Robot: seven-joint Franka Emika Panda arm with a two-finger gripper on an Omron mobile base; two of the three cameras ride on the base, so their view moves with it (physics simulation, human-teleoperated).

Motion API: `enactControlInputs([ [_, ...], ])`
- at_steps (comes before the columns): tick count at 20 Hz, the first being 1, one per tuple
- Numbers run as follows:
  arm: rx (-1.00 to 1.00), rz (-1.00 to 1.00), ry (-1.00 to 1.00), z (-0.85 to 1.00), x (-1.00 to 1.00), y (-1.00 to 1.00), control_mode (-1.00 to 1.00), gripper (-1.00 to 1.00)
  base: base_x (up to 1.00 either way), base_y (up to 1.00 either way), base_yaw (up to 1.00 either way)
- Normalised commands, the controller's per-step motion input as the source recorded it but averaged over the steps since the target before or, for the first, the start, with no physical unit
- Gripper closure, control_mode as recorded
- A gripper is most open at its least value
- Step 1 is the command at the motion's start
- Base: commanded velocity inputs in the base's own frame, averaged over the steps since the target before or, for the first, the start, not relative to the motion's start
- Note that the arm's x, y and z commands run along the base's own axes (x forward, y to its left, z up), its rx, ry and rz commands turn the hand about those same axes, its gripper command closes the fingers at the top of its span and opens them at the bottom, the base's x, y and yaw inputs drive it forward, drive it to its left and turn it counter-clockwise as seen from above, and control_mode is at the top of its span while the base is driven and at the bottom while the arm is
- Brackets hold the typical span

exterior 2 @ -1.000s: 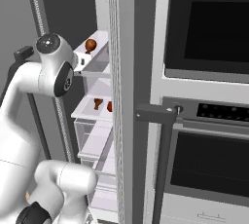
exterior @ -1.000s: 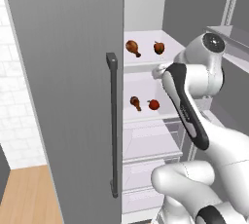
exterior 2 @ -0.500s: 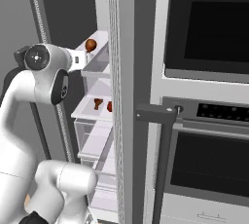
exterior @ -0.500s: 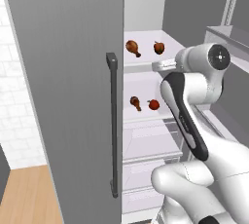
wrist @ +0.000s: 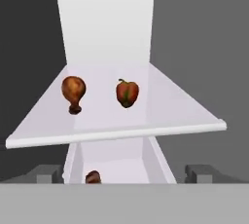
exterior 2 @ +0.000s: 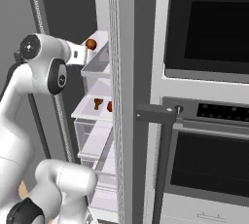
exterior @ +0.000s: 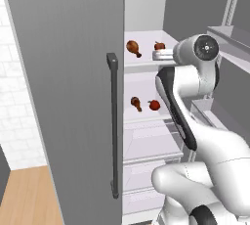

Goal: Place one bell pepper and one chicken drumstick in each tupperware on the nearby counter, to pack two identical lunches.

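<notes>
A chicken drumstick (wrist: 73,93) and a red bell pepper (wrist: 127,93) are lying side by side, a little apart, on the upper fridge shelf (wrist: 185,108), the drumstick to the left. A second drumstick (exterior: 136,103) and a second pepper (exterior: 154,104) are sitting on the lower shelf (exterior: 146,115), near each other. The gripper (wrist: 126,173) is hanging in front of the upper shelf with its jaws spread wide, gripping nothing. The grey fridge door (exterior: 68,82) with its dark handle (exterior: 113,126) is standing to the left, and an oven (exterior 2: 204,121) is standing to the right.
</notes>
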Motion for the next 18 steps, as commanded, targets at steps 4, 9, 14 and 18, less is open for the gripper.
enactControlInputs([
  [4,0.18,-0.18,0.12,0.0,0.23,-0.07,-1.0,-1.0,0.0,0.0,0.0],
  [9,0.08,-0.01,0.05,-0.01,0.22,-0.12,-1.0,-1.0,0.0,0.0,0.0],
  [14,0.0,0.02,0.04,-0.22,0.47,0.0,-1.0,-1.0,0.0,0.0,0.0],
  [18,-0.02,0.04,0.0,-0.33,0.57,-0.07,-1.0,-1.0,0.0,0.0,0.0],
])
